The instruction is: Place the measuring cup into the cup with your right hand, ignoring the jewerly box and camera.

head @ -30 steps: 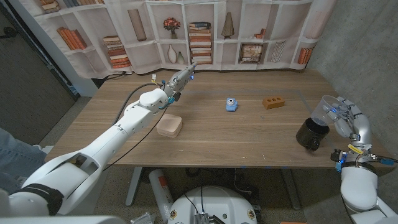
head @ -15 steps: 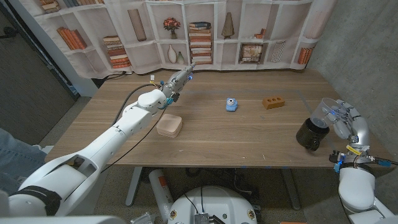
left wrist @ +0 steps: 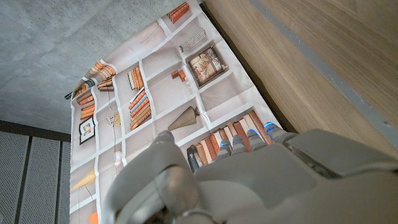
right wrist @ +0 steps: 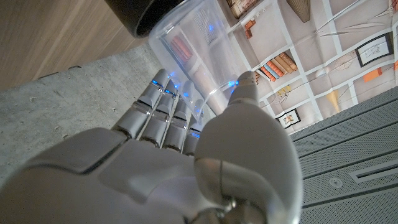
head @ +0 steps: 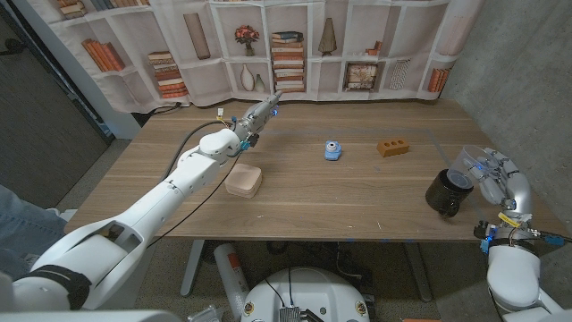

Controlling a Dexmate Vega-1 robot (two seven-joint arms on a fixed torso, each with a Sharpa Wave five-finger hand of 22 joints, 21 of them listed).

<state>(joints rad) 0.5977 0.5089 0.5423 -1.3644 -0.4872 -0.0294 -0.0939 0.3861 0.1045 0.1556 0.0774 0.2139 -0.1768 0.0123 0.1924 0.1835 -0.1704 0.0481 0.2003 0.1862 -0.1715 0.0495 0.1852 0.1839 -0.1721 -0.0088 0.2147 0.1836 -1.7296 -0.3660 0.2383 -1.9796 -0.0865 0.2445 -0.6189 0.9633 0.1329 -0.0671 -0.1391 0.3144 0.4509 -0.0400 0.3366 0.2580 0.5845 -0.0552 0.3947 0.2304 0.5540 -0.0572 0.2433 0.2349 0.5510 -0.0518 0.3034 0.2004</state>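
At the table's right edge, right robot hand (head: pixel 499 179) grips measuring cup (head: pixel 466 165) (clear) just above black cup (head: pixel 444 193).

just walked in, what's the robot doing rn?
The right hand grips a clear measuring cup, tilted over the mouth of the black cup at the table's right edge; not released yet. The left hand is stretched toward the far side, holding nothing. The blue camera and brown jewelry box sit untouched mid-table.

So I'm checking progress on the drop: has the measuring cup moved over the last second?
Yes. The measuring cup in the right hand has come down toward the black cup, which stayed put.
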